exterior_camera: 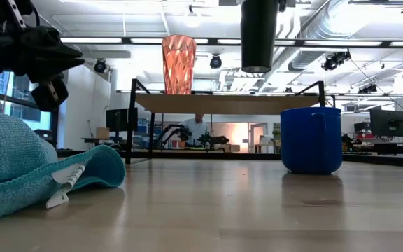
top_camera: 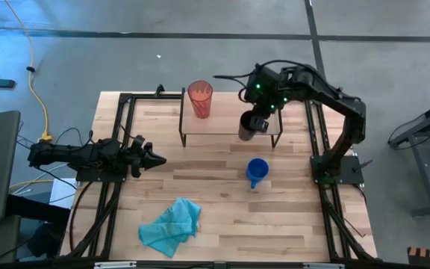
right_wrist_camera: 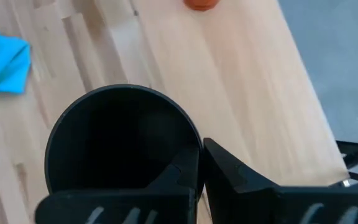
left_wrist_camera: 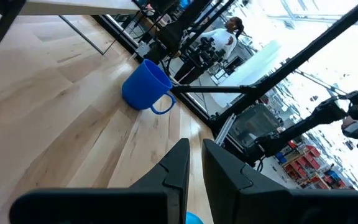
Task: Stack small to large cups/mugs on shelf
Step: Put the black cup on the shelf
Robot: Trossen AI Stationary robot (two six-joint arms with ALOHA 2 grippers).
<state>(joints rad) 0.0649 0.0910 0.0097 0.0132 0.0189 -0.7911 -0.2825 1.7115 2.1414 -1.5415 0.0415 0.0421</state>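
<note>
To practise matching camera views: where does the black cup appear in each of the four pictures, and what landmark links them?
High view: black cup over the shelf's right part, held by the right tool.
Low view: top centre, hanging above the shelf board.
Left wrist view: not in it.
Right wrist view: lower left, seen into its mouth.
Shared landmark: red-orange tumbler.

Around your desk point(top_camera: 290, 224) you have a grey concrete floor point(top_camera: 125, 60) crossed by a dark seam, with a yellow cable point(top_camera: 36, 82) trailing along it. Looking level, you see a white ceiling with strip lights point(exterior_camera: 103, 40) and exposed ducts point(exterior_camera: 341, 21), monitors point(exterior_camera: 387, 122) at the right, and a person point(exterior_camera: 199, 128) at a far workbench.
</note>
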